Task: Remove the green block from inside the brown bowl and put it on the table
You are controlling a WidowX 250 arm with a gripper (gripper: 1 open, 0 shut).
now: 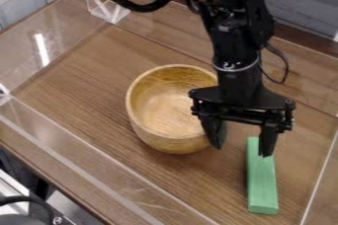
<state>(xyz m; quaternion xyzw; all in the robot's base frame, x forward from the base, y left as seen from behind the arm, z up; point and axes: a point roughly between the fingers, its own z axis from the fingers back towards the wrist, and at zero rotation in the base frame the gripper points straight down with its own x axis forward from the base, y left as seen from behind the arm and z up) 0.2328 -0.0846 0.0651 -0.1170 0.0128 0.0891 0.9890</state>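
The green block (262,178) lies flat on the table (93,81), to the right of the brown bowl (173,108) and close to the right plastic wall. The bowl is empty, showing only its pale wooden inside. My gripper (243,140) hangs just above the block's far end, pointing down, with its black fingers (216,137) spread apart and nothing between them. The right finger stands over the block's upper end; whether it touches the block I cannot tell. The arm rises from there toward the top of the picture.
Low clear plastic walls (53,41) edge the tabletop on the left, front and right. Black cables (126,2) loop from the arm at the top. The bowl's rim sits right beside the gripper's left finger.
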